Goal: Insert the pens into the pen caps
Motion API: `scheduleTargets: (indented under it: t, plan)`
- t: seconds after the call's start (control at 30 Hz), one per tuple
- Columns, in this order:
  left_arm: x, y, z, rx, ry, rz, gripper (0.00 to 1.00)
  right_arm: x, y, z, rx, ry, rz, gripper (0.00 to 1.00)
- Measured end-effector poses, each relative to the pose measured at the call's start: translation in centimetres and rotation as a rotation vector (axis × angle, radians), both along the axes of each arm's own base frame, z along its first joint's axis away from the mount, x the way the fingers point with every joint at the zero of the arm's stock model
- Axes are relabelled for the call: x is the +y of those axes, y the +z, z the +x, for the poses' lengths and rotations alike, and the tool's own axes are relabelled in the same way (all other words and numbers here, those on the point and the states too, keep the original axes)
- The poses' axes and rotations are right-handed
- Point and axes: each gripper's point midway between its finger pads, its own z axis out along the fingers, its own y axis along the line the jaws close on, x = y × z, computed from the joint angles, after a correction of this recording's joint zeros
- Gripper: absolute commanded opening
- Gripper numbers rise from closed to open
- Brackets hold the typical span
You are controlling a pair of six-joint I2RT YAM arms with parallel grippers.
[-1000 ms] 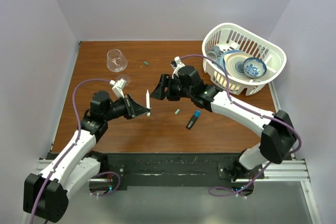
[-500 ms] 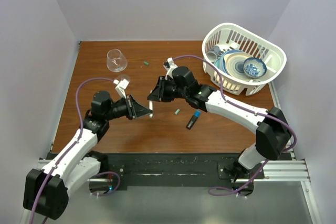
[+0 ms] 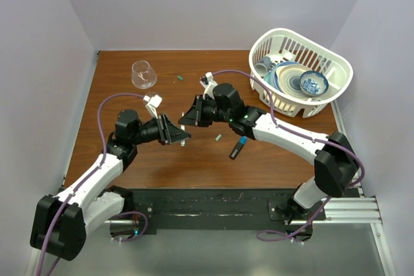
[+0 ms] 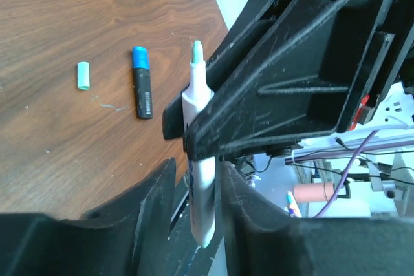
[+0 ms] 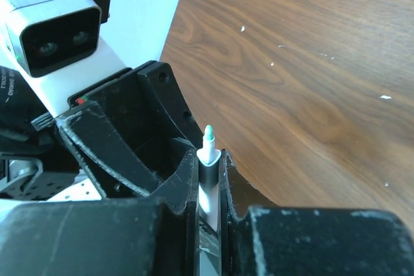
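HANDOVER IN MID-AIR: Your right gripper (image 5: 208,163) was clamped narrow on the white pen (image 5: 207,189), whose green tip poked out just past its jaws. Your left gripper (image 4: 197,172) stood parted a little wider than the barrel running between its jaws. A green cap (image 4: 83,75) lay on the table (image 4: 65,17) out ahead of the left gripper, near the black marker (image 4: 142,95). The risk from here was that closing the left jaws askew could push the barrel, twisting the pen and spoiling its line to the cap.
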Motion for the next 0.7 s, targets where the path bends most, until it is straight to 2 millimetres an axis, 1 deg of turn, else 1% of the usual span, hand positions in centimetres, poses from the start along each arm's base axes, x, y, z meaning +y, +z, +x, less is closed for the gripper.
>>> scheduleTargets:
  t: [0.03,0.07,0.1,0.17,0.2,0.23,0.3,0.37,0.47,0.57,0.63,0.7]
  plan:
    - [-0.1,0.0,0.0,0.001,-0.004,-0.003,0.10,0.0,0.0,-0.1,0.004,0.002,0.005,0.00]
    - [-0.1,0.1,0.0,0.002,-0.010,-0.008,0.00,0.1,0.0,-0.1,0.002,0.002,0.006,0.00]
    - [-0.2,0.1,0.0,0.000,-0.012,-0.010,0.00,0.1,-0.1,-0.1,0.003,0.002,0.007,0.00]
    - [-0.2,0.1,0.0,0.003,-0.015,-0.014,0.00,0.1,-0.1,-0.1,0.004,0.002,0.009,0.12]
    - [-0.2,0.1,0.0,0.005,-0.016,-0.015,0.00,0.0,-0.1,-0.1,0.005,0.002,0.009,0.20]
    - [-0.2,0.1,0.0,0.006,-0.018,-0.015,0.00,0.0,-0.1,-0.1,0.006,0.002,0.008,0.34]
    - [-0.3,0.1,-0.1,0.003,-0.023,-0.014,0.00,-0.2,-0.1,-0.1,0.006,-0.004,0.000,0.44]
    - [-0.3,-0.1,-0.2,-0.007,-0.026,-0.004,0.00,-0.9,-0.4,-0.3,0.003,-0.011,-0.033,0.50]
    - [0.1,-0.6,-0.3,-0.023,-0.020,0.032,0.00,-2.8,-0.7,-0.7,-0.018,-0.026,-0.113,0.51]
    - [0.8,-1.3,0.1,-0.045,0.019,0.107,0.00,-5.4,-0.4,-0.5,-0.069,-0.048,-0.189,0.51]
    - [1.6,-1.6,0.7,-0.074,0.059,0.182,0.00,-7.4,-0.1,0.2,-0.112,-0.081,-0.249,0.51]
    - [2.4,-1.5,1.2,-0.106,0.092,0.239,0.00,-9.0,0.0,1.2,-0.157,-0.102,-0.308,0.51]
